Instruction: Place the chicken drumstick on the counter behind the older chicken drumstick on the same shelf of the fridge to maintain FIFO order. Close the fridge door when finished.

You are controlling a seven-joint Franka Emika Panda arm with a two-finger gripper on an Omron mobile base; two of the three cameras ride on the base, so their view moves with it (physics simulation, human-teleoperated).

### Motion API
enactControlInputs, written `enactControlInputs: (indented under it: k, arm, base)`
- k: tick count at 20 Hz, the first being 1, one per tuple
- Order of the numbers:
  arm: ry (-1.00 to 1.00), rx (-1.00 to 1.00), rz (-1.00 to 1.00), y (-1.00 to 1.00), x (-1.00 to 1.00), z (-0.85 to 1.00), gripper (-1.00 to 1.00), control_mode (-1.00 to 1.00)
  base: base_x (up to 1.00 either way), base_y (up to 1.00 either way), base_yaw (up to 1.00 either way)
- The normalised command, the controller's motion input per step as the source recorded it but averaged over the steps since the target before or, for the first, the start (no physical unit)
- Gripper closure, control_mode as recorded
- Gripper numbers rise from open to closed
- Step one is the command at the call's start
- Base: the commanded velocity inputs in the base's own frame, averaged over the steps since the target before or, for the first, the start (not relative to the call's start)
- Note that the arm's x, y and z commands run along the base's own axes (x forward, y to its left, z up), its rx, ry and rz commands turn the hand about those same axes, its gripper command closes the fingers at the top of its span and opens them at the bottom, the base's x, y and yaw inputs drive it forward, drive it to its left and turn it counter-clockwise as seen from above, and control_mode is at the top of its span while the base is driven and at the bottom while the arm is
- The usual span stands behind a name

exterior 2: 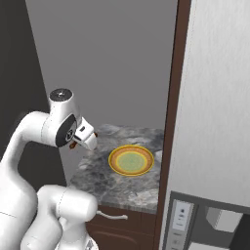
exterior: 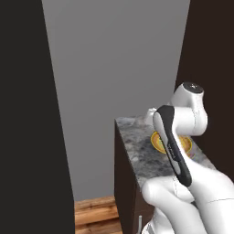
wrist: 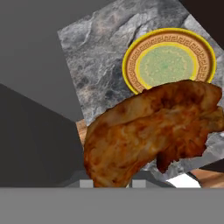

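Observation:
My gripper (wrist: pixel 113 183) is shut on the chicken drumstick (wrist: pixel 148 131), a dark reddish-brown piece held in the air above the counter (wrist: pixel 100 48). In the right base view the gripper (exterior 2: pixel 84 139) hangs over the left end of the counter (exterior 2: pixel 122 188), and a bit of brown meat (exterior 2: pixel 72 145) shows beside it. The yellow plate (exterior 2: pixel 131 160) lies empty under and beyond the hand. The fridge (exterior 2: pixel 215 97) rises at the right, its dispenser door facing me. The older chicken drumstick, the shelf and the other fridge door are out of view.
The grey speckled counter (exterior: pixel 137 151) is narrow, over dark brown cabinets with a drawer handle (exterior 2: pixel 112 215). A grey wall stands behind it and a dark panel (exterior: pixel 27 114) to its left. Wooden floor (exterior: pixel 93 212) shows below. The water dispenser (exterior 2: pixel 215 219) is low right.

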Motion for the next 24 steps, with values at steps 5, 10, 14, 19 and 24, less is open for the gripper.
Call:
enactControlInputs:
  k: [5,10,14,19,24]
  arm:
    - [-0.11,0.00,0.00,0.03,-0.77,0.19,1.00,-1.00]
    - [-0.01,0.00,0.00,0.00,-0.17,-0.01,1.00,-1.00]
    - [-0.08,0.00,-0.03,0.00,-0.29,0.00,1.00,-1.00]
    - [0.00,0.00,0.00,0.00,0.00,0.00,1.00,1.00]
    - [0.00,0.00,0.00,0.00,0.00,0.00,1.00,1.00]
  base:
    - [0.00,0.00,0.00]
    - [0.00,0.00,0.00]
    - [0.00,0.00,0.00]
    - [-1.00,0.00,-0.14]
    - [-1.00,0.00,-0.21]
